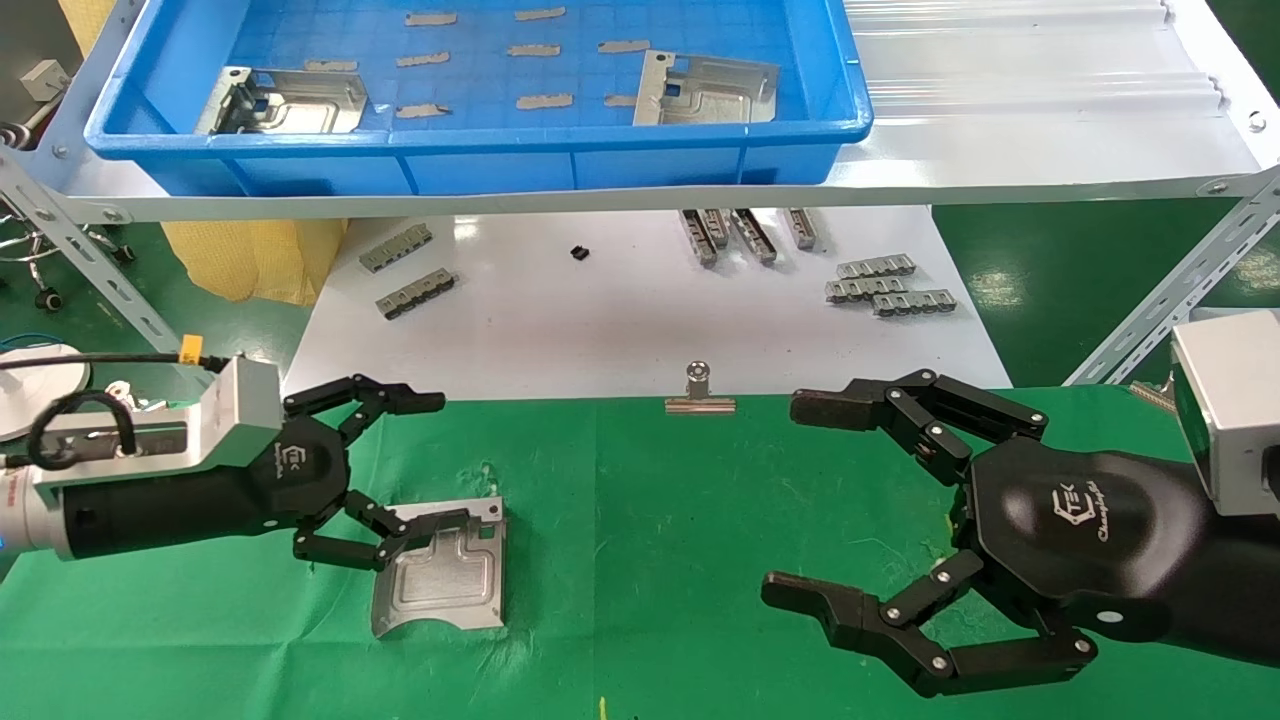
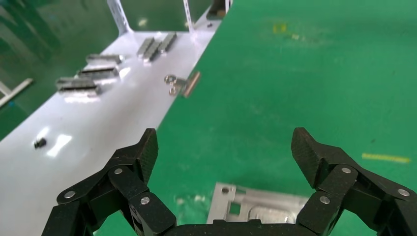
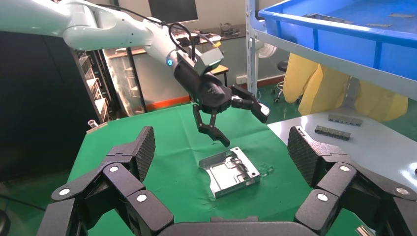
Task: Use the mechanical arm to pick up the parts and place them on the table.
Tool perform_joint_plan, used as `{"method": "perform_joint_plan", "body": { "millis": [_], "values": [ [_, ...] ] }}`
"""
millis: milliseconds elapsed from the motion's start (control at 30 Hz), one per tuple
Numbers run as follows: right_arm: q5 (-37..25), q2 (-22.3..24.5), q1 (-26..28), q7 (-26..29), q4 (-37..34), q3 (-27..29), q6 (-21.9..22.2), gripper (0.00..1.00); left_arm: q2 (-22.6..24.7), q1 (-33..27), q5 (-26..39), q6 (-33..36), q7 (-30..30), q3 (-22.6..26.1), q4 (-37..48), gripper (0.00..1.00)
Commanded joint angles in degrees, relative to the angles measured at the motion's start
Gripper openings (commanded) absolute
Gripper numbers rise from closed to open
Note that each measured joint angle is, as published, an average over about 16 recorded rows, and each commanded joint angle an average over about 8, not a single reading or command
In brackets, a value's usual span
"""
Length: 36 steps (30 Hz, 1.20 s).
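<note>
One metal plate [image 1: 440,566] lies flat on the green desk [image 1: 640,560], with the left tool [image 1: 400,480] spread wide right above its edge, holding nothing. The right tool [image 1: 800,500] hangs wide too, well off to the plate's side, and two more plates [image 1: 705,90] sit in the blue tray [image 1: 480,140] beyond it.

We see our left gripper [image 2: 223,150] with its fingers [image 2: 142,152] spread wide above a part [image 2: 255,209] lying flat on the green tabletop [image 2: 295,83]; a clip [image 2: 184,84] sits at the white board's [image 2: 98,132] edge.
</note>
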Motion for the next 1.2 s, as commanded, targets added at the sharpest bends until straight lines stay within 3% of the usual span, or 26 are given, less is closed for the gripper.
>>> {"method": "perform_joint_plan", "body": {
  "millis": [33,1200],
  "values": [
    [0.0,0.0,0.0,0.0,0.0,0.0,0.0,1.0,-0.6,1.0,-0.6,-0.2,-1.5,-0.9,-2.3,1.0],
    [0.0,0.0,0.0,0.0,0.0,0.0,0.0,1.0,-11.1,18.5,-10.8,-3.7,-28.0,-16.2,-41.5,1.0]
  ]
}}
